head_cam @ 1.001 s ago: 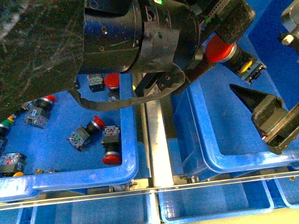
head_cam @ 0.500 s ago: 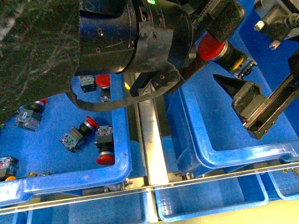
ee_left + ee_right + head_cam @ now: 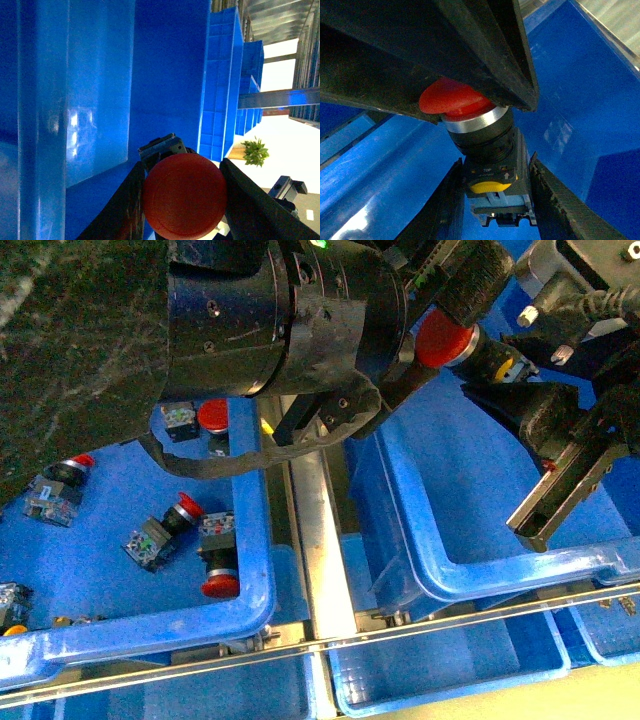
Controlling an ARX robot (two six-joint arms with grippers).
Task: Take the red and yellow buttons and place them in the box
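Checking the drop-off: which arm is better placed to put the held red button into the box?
Left. The left gripper clamps the red button by its cap, apparently over the box; the right gripper only flanks the button's body.

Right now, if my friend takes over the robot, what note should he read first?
Left tool: shut on a red button by its cap, held over the box.
Right tool: open, fingers either side of that button's body; contact unclear.
Done: one button lifted; none visible in the box.
To do: drop this one in, then fetch at least four red buttons from the left tray.
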